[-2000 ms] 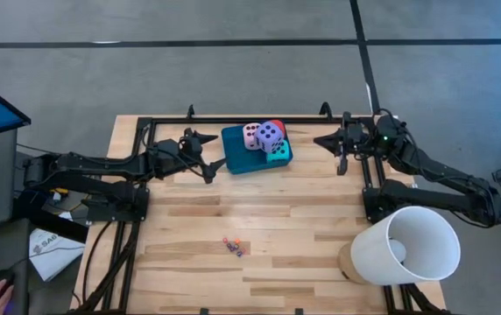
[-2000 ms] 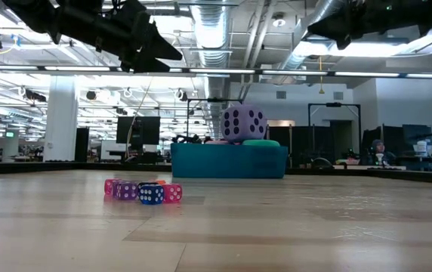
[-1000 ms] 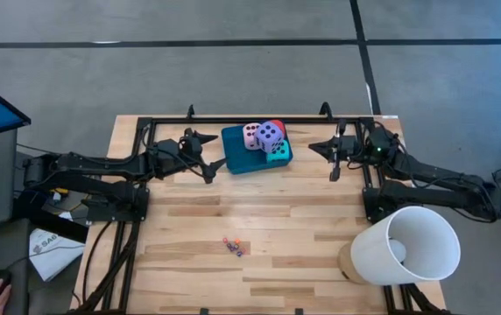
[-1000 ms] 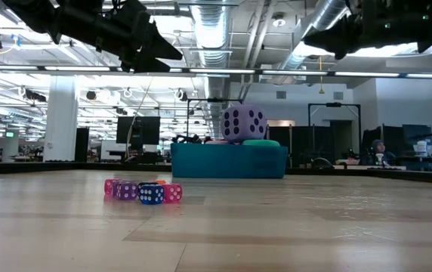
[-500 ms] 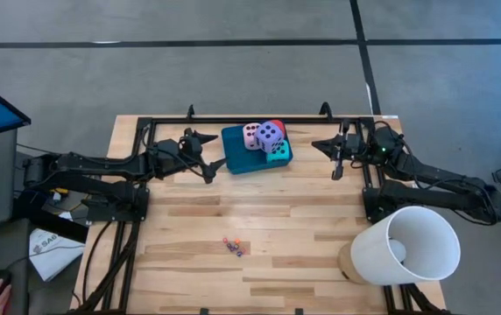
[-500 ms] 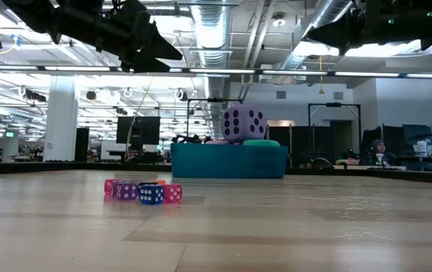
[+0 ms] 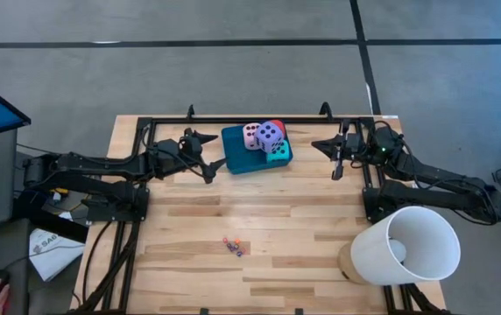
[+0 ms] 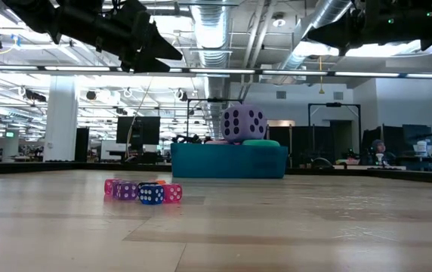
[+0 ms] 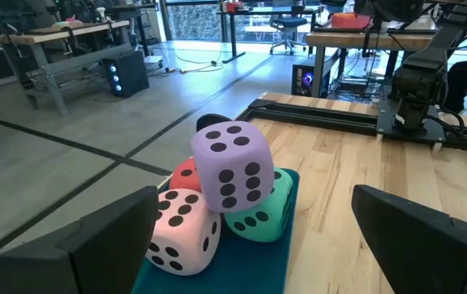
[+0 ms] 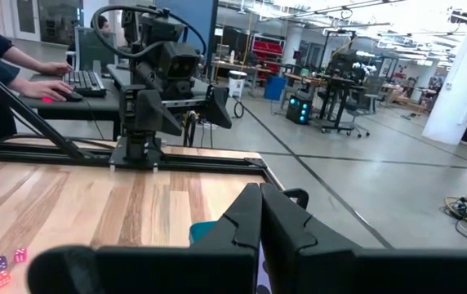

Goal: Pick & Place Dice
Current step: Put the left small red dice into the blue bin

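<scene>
Wooden slatted counter (image 7: 303, 219) first, and at its far edge sits a flat teal rectangular tray (image 7: 237, 153) carrying the four big soft dice (image 7: 266, 137), purple one on top of pink, red and turquoise. Left pincer (image 7: 208, 156) hovers wide apart just beside the tray's left end, plainly nearer. Right pincer (image 7: 334, 149), fingers pressed together and empty, waits off to the tray's right.

Purple die (image 9: 232, 166), pink die (image 9: 184, 229), turquoise die (image 9: 259, 209) and red die (image 9: 185, 175), all dark-pipped, sit on a teal tray (image 7: 237, 151); the worktop (image 7: 285, 219) is pale wood.
</scene>
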You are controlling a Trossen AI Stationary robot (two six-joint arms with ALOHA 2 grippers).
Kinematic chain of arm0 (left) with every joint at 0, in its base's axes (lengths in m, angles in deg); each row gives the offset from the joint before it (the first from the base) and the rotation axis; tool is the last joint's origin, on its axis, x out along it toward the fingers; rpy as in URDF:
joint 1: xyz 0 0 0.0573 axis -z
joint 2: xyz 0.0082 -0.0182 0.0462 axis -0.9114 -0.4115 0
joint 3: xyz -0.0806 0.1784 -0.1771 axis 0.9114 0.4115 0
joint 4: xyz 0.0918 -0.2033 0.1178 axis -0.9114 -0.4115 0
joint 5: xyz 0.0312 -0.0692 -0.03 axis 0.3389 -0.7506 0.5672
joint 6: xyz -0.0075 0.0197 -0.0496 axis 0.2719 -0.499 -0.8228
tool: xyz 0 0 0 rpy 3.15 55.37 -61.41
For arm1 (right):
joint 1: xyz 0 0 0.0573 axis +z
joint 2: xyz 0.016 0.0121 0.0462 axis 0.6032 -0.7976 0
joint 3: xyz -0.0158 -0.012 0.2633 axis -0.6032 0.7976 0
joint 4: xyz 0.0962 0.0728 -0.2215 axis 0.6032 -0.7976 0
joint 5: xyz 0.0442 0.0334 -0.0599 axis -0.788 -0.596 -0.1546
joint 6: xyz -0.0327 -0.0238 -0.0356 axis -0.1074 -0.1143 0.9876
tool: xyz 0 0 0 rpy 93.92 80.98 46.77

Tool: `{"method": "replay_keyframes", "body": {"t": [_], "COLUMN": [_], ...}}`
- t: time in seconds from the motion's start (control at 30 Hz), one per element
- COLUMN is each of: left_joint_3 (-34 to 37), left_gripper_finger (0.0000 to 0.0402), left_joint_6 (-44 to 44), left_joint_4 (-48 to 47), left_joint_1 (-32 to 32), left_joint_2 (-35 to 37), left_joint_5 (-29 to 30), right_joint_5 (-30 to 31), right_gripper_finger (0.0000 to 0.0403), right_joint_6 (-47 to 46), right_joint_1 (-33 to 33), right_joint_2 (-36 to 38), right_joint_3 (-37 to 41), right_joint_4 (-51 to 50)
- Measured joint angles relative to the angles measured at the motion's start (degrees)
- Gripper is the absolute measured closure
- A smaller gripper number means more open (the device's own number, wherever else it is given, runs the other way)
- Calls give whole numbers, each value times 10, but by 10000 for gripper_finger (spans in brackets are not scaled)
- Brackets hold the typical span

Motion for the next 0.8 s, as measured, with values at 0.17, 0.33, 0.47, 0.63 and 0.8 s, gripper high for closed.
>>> {"method": "replay_keyframes", "body": {"t": [0.17, 0.33, 0.47, 0.63, 0.8], "left_joint_3": [0, 0, 0, 0, -1], "left_gripper_finger": [5, 5, 5, 5, 5], "left_joint_6": [0, 0, -18, -46, -60], "left_joint_4": [0, 10, 31, 36, 38], "left_joint_1": [0, 0, 2, 18, 44], "left_joint_2": [0, 0, 0, -4, -32], "left_joint_5": [-2, -5, -9, -9, -8], "right_joint_5": [0, 0, 0, 0, 0], "right_gripper_finger": [403, 403, 403, 403, 403], "right_joint_6": [1, 7, 17, 17, 17], "right_joint_1": [0, 0, 0, 0, 0], "right_joint_2": [0, 0, 0, 0, 0], "right_joint_3": [0, 0, 0, 0, 0], "right_joint_4": [0, 0, -2, -2, -2]}}
